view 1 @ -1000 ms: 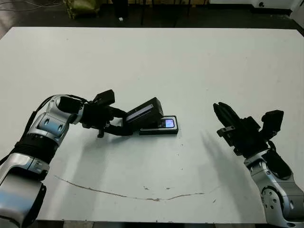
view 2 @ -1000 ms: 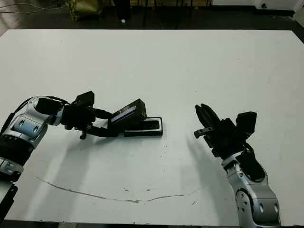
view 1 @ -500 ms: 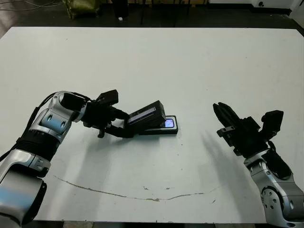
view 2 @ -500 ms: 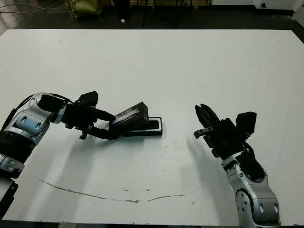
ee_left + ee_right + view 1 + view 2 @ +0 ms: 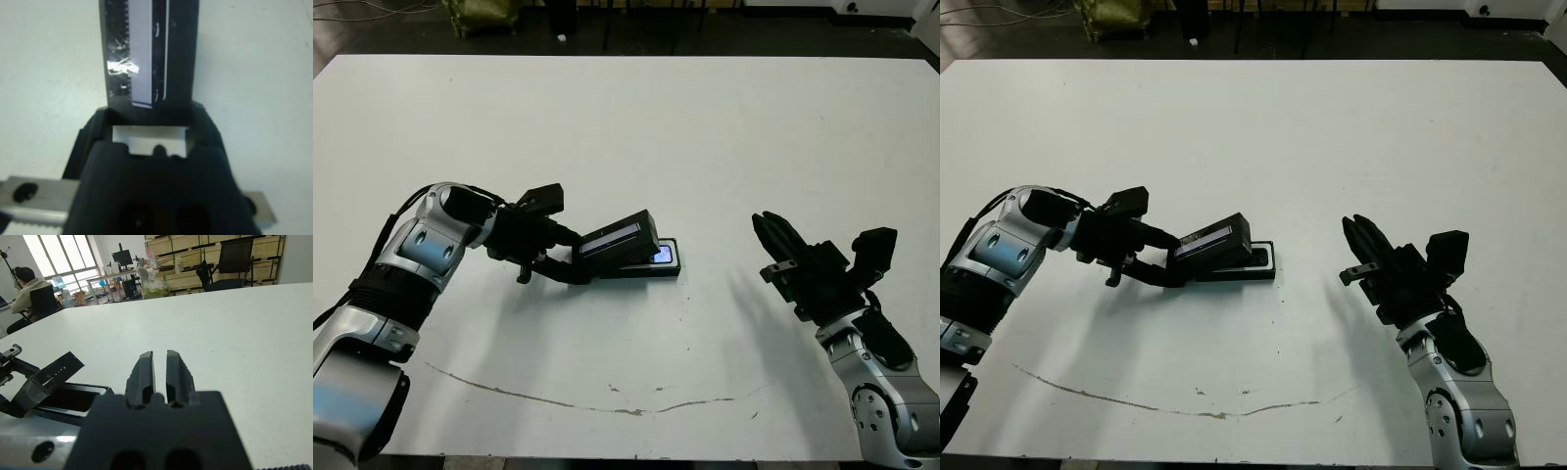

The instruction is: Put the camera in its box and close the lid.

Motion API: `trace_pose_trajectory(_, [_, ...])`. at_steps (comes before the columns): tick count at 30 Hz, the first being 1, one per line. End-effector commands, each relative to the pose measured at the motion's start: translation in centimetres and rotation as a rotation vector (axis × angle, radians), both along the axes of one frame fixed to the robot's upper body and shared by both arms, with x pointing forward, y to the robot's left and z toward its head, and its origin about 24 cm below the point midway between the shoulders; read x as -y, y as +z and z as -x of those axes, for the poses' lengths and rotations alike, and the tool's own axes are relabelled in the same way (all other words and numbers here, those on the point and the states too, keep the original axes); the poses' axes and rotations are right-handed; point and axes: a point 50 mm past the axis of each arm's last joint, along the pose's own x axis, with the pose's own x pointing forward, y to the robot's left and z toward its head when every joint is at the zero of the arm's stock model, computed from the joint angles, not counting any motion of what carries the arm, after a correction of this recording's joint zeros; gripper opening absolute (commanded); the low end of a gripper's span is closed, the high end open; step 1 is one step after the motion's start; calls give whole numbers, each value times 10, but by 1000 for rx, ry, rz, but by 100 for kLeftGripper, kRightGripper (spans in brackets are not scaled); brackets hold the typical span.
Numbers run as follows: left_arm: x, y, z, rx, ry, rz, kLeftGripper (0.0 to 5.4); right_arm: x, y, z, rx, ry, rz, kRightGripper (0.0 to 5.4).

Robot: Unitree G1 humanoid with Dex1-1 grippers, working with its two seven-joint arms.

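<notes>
Camera (image 5: 662,256): sat in the box, only its bluish screen end peeked out past the lid's raised edge; rest of it was covered up.
Box (image 5: 646,268): lay flat on the table a bit left of middle, mostly hidden under the lid, so only the right end and front wall showed.
Lid (image 5: 615,244): tilted over the box, left end low, right end up, silvery strip facing the head camera. Top of it got cut off in the left wrist view.
Left gripper (image 5: 570,257): fingers clamped on the lid's left end; fingertips were hard to pick out against all that black.
Right gripper (image 5: 771,238): hung above the table well to the right of the box, fingers (image 5: 145,373) close together with just a thin slit between, holding nothing.
Change: compared with a second back, the lid had dropped lower and slid right over the box, so less of the camera showed. Right arm hadn't budged.
Table (image 5: 705,137): white, with a thin brownish scuff line (image 5: 568,399) near the front edge.
Room: shelves, office chairs, windows, and a person (image 5: 29,290) seated far off in the right wrist view.
</notes>
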Motion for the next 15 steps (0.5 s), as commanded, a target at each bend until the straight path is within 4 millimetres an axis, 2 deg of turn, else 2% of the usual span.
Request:
trace_pose_trajectory(1, [5,-5,0,13,7,-16,192,1,-4,2,-32,-3,3,0])
trace_pose_trajectory(15, [15,-8,0,1,7,-9,192,2,-6,1,-30,5,-15,0])
